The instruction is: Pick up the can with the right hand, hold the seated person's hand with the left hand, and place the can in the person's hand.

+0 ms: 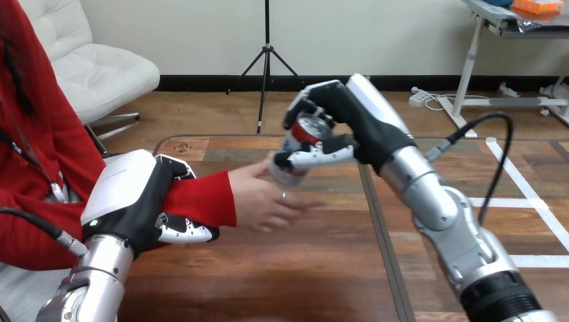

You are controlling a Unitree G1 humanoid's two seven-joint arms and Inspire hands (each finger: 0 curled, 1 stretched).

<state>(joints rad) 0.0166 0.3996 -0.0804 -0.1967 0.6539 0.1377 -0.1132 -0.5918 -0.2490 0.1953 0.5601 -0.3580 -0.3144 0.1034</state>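
- Wooden table (295,275): brown planks, a dark seam (377,221) running away from the robot near the middle, white strips (530,201) across the right part. Where's the can (303,134)?
- Off the table, in the right hand (352,114), above the table's middle. It's red and silver and tilted, upper end leaning to the view's right, lower end down-left.
- Grip?
- Clamped. Fingers (305,100) curl over the upper end, and the thumb (322,155) lies across the near side lower down. The can sits between them.
- And the person?
- The person's hand (265,198) comes in from the view's left, held above the table with its fingers stretched toward the right. The can's lower end is at that hand's upper edge, by its thumb. Touching or just apart, can't tell.
- Left side?
- The left hand (134,194) is on the red sleeve (201,198) of the person's forearm, just behind the wrist. Its fingers are curled over the top of the sleeve and its thumb is underneath, so it's closed round the forearm. The two robot hands are well apart, with the person's hand between them.
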